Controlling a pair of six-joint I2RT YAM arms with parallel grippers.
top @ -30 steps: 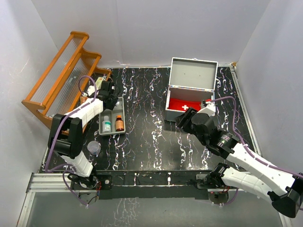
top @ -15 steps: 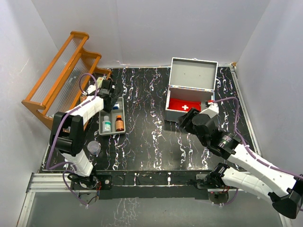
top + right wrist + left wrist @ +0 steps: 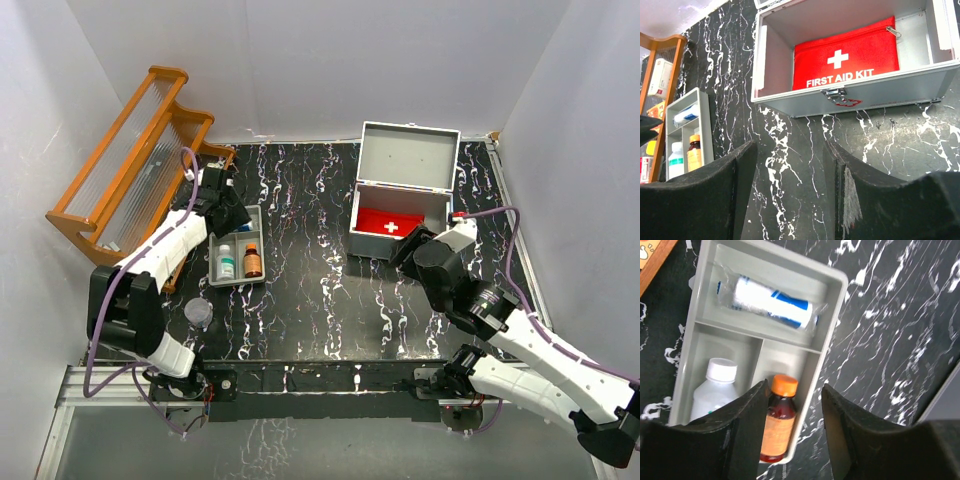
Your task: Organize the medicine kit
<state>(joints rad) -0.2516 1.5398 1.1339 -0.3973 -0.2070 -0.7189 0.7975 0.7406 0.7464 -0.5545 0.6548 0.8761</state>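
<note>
- Black marbled table; grey tray held amber bottle.
- Left gripper, spread and empty, had shifted above tray's bottle; pick judged next.
- Right gripper, spread and empty, far right of tray.

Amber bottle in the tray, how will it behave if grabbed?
The bottle looks rigid and smooth, so possibly slippery. Its round body could roll, though the tray walls hem it in. Dark liquid probably adds heft.
</note>
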